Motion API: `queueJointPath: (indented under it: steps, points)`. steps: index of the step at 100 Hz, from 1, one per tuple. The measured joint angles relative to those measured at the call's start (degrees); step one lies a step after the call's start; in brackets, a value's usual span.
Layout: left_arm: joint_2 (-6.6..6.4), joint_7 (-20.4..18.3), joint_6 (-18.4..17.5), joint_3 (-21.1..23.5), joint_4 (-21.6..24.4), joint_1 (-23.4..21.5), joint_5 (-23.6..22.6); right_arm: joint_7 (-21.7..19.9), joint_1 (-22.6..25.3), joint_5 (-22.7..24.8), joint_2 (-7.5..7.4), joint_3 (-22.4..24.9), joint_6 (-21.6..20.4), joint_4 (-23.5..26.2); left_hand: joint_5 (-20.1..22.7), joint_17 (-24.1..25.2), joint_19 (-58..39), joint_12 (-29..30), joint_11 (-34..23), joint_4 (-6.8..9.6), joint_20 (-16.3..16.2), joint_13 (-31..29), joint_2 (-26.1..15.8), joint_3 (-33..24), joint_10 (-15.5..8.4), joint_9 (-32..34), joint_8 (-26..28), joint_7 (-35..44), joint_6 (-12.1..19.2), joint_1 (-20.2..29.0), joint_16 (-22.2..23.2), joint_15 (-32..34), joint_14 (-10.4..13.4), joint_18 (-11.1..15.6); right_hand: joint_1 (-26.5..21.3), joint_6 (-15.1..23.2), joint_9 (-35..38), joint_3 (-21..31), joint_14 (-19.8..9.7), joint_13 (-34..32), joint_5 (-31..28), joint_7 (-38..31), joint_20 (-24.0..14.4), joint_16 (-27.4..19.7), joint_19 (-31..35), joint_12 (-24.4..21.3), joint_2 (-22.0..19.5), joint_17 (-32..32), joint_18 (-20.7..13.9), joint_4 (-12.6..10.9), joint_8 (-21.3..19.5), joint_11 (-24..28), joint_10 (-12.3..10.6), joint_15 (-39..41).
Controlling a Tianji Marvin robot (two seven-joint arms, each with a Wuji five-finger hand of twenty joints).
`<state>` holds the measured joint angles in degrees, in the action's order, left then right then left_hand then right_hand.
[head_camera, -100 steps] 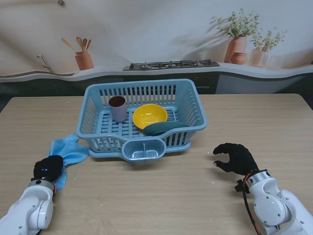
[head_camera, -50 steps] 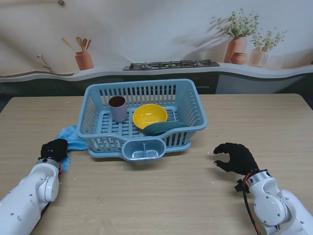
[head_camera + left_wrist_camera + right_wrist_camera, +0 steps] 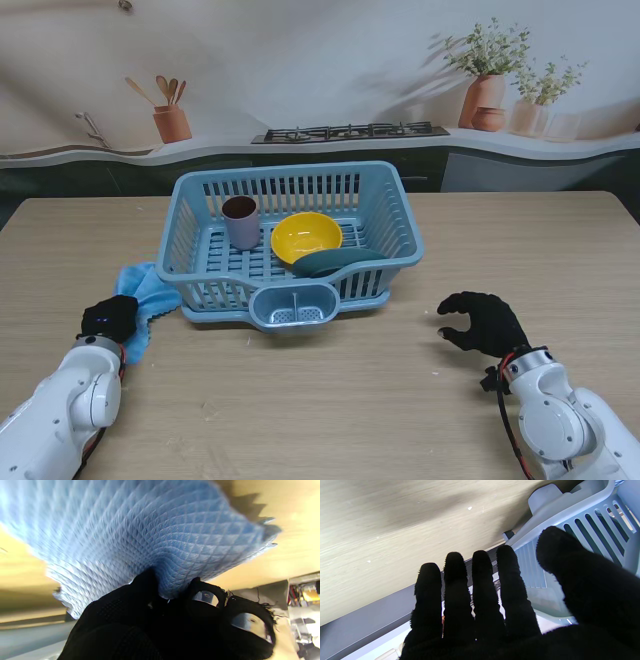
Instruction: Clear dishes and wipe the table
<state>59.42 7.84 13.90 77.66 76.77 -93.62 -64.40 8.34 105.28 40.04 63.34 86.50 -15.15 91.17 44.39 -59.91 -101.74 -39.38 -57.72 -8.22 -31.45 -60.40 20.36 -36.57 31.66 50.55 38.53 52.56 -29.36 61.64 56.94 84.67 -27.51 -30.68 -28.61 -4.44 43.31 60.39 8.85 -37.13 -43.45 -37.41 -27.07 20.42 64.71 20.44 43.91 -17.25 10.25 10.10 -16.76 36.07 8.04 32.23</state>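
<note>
My left hand [image 3: 110, 318] is shut on the light blue cloth [image 3: 148, 291], which lies on the table at the left of the blue dish basket [image 3: 200, 205]. In the left wrist view the quilted cloth [image 3: 140, 535] bunches out of my gloved left hand [image 3: 160, 622]. Inside the basket stand a light purple cup [image 3: 240, 221], a yellow bowl [image 3: 306, 238] and a dark green plate [image 3: 335, 262]. My right hand [image 3: 485, 322] hovers open over the table to the right of the basket, its fingers [image 3: 480, 590] spread and holding nothing.
The basket's cutlery pocket [image 3: 292, 306] juts toward me at its front. The wooden table [image 3: 380, 400] stretches wide in front of both arms. The basket wall [image 3: 590, 530] shows beside my right hand.
My left hand pushed the cloth away from me toward the basket, then drew back slightly nearer. The right hand has not moved.
</note>
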Motion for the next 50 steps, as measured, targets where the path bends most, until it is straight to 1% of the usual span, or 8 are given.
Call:
queueJointPath:
  steps: [18,26,38,50]
  points:
    - [0.33,-0.64,1.51,3.65,6.51,-7.62,-2.15,-0.22,0.18,-0.27,0.0,-0.15,0.21,0.2,0.0,0.0,0.0,0.0,-0.01,0.01,0.0,0.0,-0.43,-0.05,-0.01,-0.02,-0.01,-0.14,0.0,0.0,0.0,0.0,0.01,0.02,0.0,0.0,0.0,0.0,0.0,0.0,0.0,0.0,0.0,0.0,0.0,0.0,0.0,0.01,0.0,0.0,0.0,0.0,0.0,0.0]
    - [0.35,-2.92,1.92,5.42,10.12,-11.27,-3.97,-0.37,0.25,-0.31,0.0,-0.15,0.22,0.29,0.0,0.0,0.0,0.0,-0.01,0.01,0.0,0.0,-0.58,-0.37,-0.01,-0.03,-0.01,-0.39,-0.05,0.0,0.0,0.0,0.02,0.03,0.0,0.0,0.0,0.0,0.0,0.0,0.0,0.0,0.0,0.0,0.0,0.0,0.0,0.01,0.0,0.0,0.0,0.0,0.0,0.0]
    - [0.45,-6.26,2.6,8.0,15.57,-16.64,-5.13,-0.45,0.27,-0.22,0.0,-0.16,0.15,0.32,0.0,0.0,0.0,0.0,-0.01,0.01,0.0,0.0,-0.61,-0.12,-0.01,-0.04,-0.01,-0.53,-0.04,0.0,0.0,0.0,0.02,0.03,0.0,0.0,0.0,0.0,0.0,0.0,0.0,0.0,0.0,0.0,0.0,0.0,0.0,0.01,0.0,0.0,0.0,0.0,0.0,0.0]
    - [0.5,-8.25,4.33,9.55,19.52,-21.41,-7.94,-0.41,0.27,-0.09,0.0,-0.14,0.13,0.29,0.0,0.0,0.0,0.0,-0.01,0.03,0.0,0.0,-0.65,-0.36,-0.01,-0.05,-0.01,-0.76,-0.04,0.0,0.0,-0.01,0.02,0.03,0.0,0.0,0.0,0.0,0.0,0.0,0.0,0.0,0.0,0.0,0.0,0.0,0.0,0.01,0.0,0.0,0.0,0.0,0.0,0.0]
